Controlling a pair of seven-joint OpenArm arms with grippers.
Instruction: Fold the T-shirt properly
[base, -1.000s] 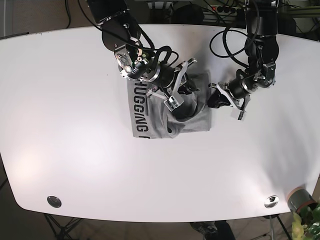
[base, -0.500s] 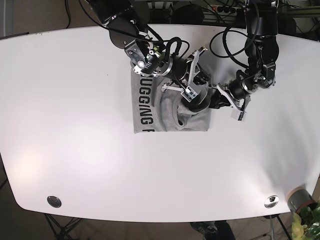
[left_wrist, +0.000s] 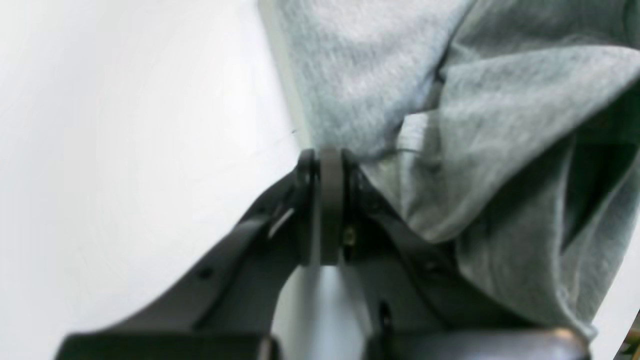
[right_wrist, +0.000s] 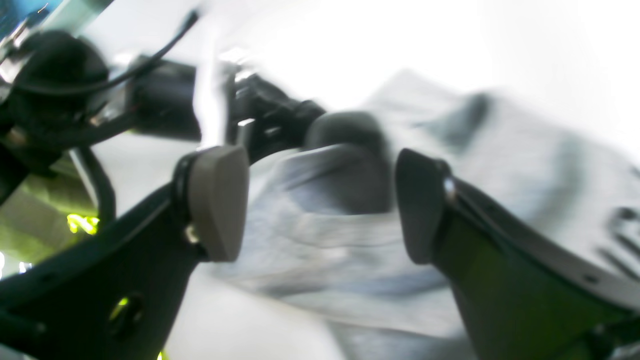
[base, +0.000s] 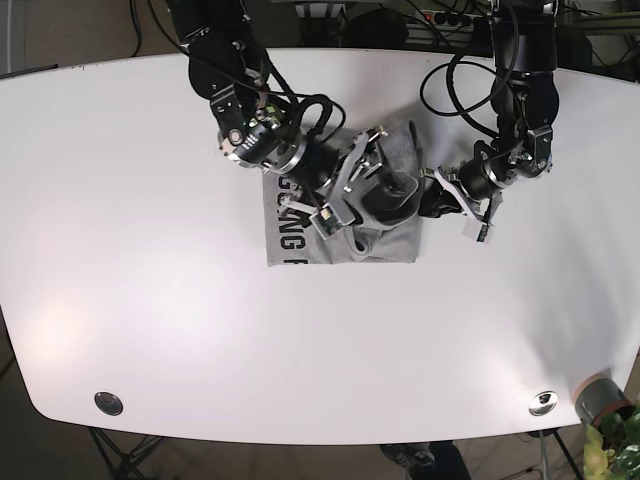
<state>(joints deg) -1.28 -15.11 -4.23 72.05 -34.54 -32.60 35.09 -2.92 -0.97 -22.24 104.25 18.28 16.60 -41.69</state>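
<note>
The heather-grey T-shirt (base: 395, 245) lies folded in the middle of the white table (base: 150, 250), with black lettering (base: 283, 235) on its left part. My right gripper (base: 365, 190) hovers open just over the shirt's rumpled right half. In the right wrist view its pads (right_wrist: 220, 200) stand wide apart above the grey cloth (right_wrist: 320, 235). My left gripper (base: 428, 200) is at the shirt's right edge. In the left wrist view it (left_wrist: 325, 165) is shut, pinching the edge of the cloth (left_wrist: 500, 150).
A grey pot with a green plant (base: 600, 400) stands at the near right corner. Two metal discs (base: 108, 403) (base: 543, 402) sit in the table near the front edge. Cables hang behind the left arm (base: 520, 90).
My right arm has risen over the shirt and its gripper now stands open. The shirt's bunched fold stands higher and more open. The left gripper has kept its place at the right edge.
</note>
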